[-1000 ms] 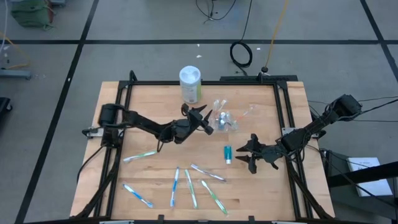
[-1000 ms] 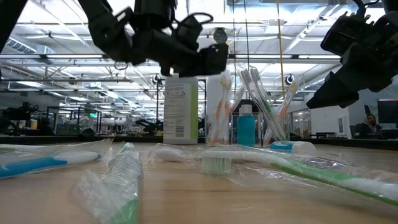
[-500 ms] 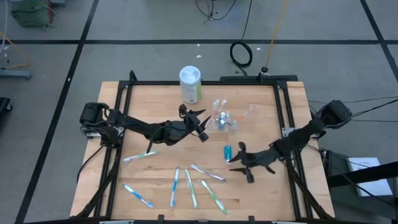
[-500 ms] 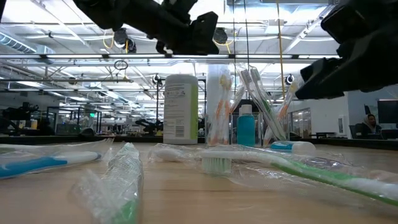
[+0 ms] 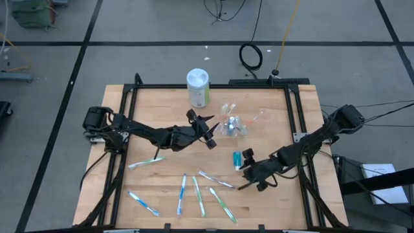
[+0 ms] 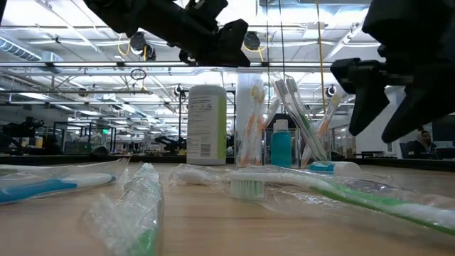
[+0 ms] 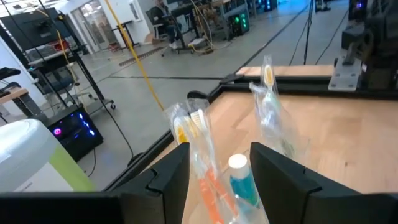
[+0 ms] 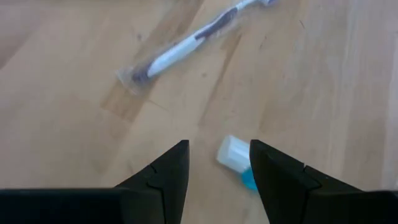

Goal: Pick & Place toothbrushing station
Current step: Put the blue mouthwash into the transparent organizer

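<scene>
The clear cup (image 5: 231, 125) stands upright on the table's far middle, holding wrapped toothbrushes (image 7: 194, 134) and a teal toothpaste tube (image 7: 240, 182). My left gripper (image 5: 209, 131) hovers open just left of the cup, pointing at it almost level, above the table (image 6: 213, 39). Another teal tube (image 5: 237, 158) lies flat on the table. My right gripper (image 5: 248, 171) is open, slanting down just near of this tube, whose white cap (image 8: 232, 151) shows ahead between the fingers (image 8: 273, 180). Several wrapped toothbrushes (image 5: 199, 194) lie on the table's near half.
A white-lidded, green-labelled canister (image 5: 198, 87) stands at the far edge, left of the cup. One toothbrush (image 5: 145, 162) lies at the left, another (image 5: 217, 180) beside my right gripper. A black frame (image 5: 294, 116) borders the table.
My right gripper has moved toward the table's left and near edges, rolling about its own axis, and now slants down by the lying tube. My left gripper has risen and tipped up toward level in front of the cup.
</scene>
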